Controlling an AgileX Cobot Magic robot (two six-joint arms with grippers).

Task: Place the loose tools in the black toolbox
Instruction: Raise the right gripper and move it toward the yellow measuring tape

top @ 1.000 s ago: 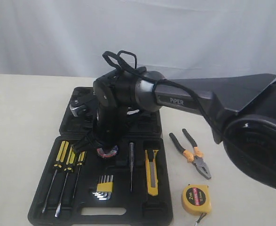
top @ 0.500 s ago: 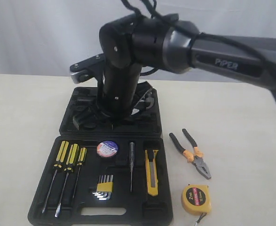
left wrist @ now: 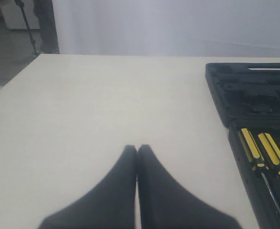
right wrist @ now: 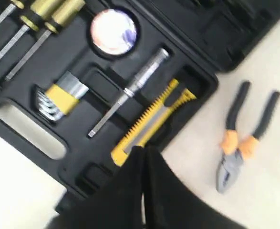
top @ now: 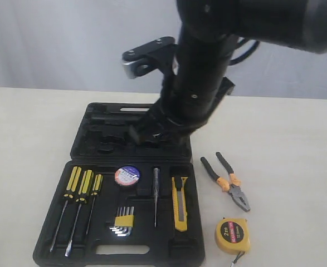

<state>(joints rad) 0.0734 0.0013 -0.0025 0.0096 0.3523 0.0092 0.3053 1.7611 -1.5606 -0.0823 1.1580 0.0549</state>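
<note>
The black toolbox [top: 96,255] lies open on the table. In its near half sit the black tape roll [top: 127,176] and the yellow-black utility knife [top: 179,203]. The pliers [top: 228,181] and the yellow tape measure [top: 232,235] lie on the table right of the box. My right gripper [right wrist: 144,149] is shut and empty; it hangs above the knife [right wrist: 151,121], with the pliers [right wrist: 244,138] off to its side. My left gripper [left wrist: 137,147] is shut and empty above bare table, beside the toolbox [left wrist: 225,100]. It does not show in the exterior view.
Three yellow-black screwdrivers [top: 77,192], a hex key set [top: 123,219] and a thin tester screwdriver [top: 156,194] fill other recesses in the box. The right arm [top: 199,83] looms over the far half of the box. Pale table runs on both sides.
The right arm has lifted off the tape roll's recess and swung up and to the right. The tape roll stays in the box. Pliers and tape measure have not moved.
</note>
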